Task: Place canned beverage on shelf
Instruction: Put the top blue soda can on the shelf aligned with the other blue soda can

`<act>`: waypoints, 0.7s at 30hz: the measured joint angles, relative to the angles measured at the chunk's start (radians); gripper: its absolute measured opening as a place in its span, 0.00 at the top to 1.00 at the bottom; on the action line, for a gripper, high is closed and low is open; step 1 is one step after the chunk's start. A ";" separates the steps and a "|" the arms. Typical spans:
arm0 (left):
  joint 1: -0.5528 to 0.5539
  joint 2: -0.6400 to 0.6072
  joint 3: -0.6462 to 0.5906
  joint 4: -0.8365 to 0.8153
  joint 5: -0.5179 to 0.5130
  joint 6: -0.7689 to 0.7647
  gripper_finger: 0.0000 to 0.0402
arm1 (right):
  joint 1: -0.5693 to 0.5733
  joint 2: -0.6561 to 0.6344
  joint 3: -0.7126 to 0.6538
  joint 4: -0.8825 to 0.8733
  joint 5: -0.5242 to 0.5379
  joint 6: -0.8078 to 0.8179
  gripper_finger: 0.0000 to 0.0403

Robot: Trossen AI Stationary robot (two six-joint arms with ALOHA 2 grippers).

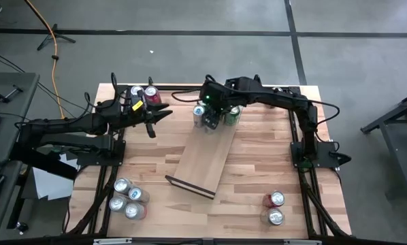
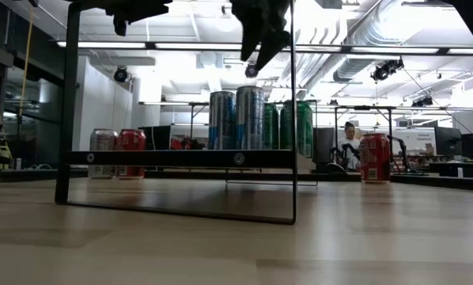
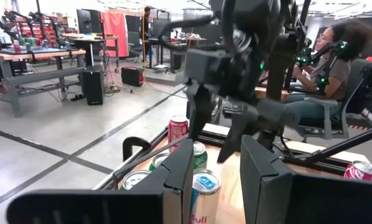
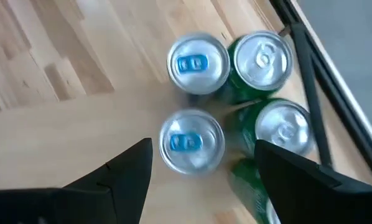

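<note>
Shelf [image 1: 202,162] lies angled mid-surface; five cans [image 4: 226,102] cluster at its far end. Right gripper [image 4: 201,158] hovers above them, fingers spread, holding nothing. Risk: descending fingers clip a neighbouring can, toppling the tight group. Left gripper [image 1: 157,117] waits aside, fingers nearly shut, empty.

1. shelf [image 1: 202,160]: flat light-wood board with a dark rail at each short end, lying slantwise mid-table
2. two silver-and-blue cans [image 1: 203,116] stand upright, close together at the shelf's far end
3. three green cans [image 1: 232,114] stand upright just beside them, all five in a tight cluster
</note>
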 joint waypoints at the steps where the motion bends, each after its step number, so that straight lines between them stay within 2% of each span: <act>1: 0.000 0.000 0.000 -0.004 0.000 0.001 0.85 | 0.005 0.000 0.009 -0.024 0.002 -0.015 0.34; 5: 0.000 0.000 0.000 -0.035 0.000 -0.002 0.85 | 0.040 -0.008 0.001 -0.111 0.001 -0.058 0.37; 10: 0.000 -0.002 0.000 -0.062 0.000 -0.046 0.85 | 0.092 -0.098 -0.117 -0.083 0.032 -0.077 0.51; 16: 0.000 -0.005 0.000 -0.058 0.000 -0.053 0.85 | 0.107 -0.330 -0.409 0.049 0.034 -0.002 0.72; 21: -0.001 -0.006 0.000 -0.057 0.000 -0.065 0.85 | 0.109 -0.554 -0.699 0.322 -0.031 0.136 0.89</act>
